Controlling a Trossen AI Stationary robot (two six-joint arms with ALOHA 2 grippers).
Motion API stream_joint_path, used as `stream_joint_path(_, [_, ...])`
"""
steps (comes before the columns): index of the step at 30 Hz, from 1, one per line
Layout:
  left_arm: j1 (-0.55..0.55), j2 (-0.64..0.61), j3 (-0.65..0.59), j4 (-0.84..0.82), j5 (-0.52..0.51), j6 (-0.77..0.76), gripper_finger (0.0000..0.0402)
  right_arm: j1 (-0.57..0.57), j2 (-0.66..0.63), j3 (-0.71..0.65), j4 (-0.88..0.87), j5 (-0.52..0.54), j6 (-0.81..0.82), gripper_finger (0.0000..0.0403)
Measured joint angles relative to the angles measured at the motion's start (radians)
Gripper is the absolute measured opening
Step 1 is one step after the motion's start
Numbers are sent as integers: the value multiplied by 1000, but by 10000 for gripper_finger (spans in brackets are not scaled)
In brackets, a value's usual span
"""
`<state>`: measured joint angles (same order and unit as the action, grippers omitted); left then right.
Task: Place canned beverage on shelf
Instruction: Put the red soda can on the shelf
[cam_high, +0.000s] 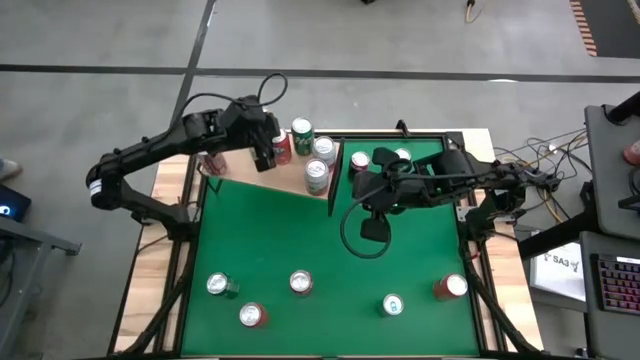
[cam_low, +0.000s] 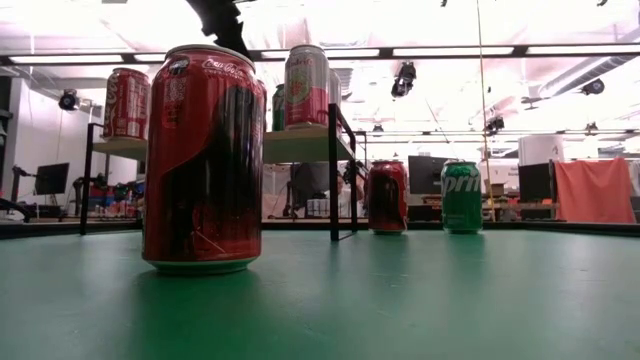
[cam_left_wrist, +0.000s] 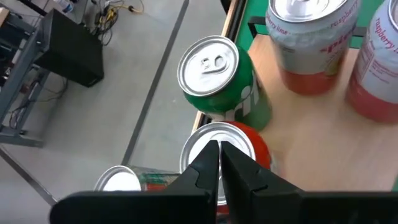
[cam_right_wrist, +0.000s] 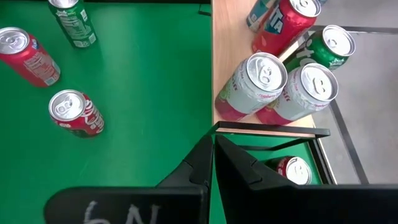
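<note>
Pale matt wood-grain shelf (cam_high: 290, 178), glossy metal cans (cam_low: 204, 160), green felt-like table (cam_high: 300, 240), matt black tool (cam_left_wrist: 219, 171)

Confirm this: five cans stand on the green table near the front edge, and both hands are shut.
Yes, five. The high view shows five cans along the front of the green table. Both hands are shut: the left hand over the shelf, the right hand above the table.
</note>
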<state>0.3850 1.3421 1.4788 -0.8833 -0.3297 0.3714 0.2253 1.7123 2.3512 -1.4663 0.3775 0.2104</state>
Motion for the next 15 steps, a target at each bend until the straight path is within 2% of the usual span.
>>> stream_joint_path(15, [13, -1, -33, -14, 1, -7, 0, 0, 0, 0, -2, 0, 3, 9])
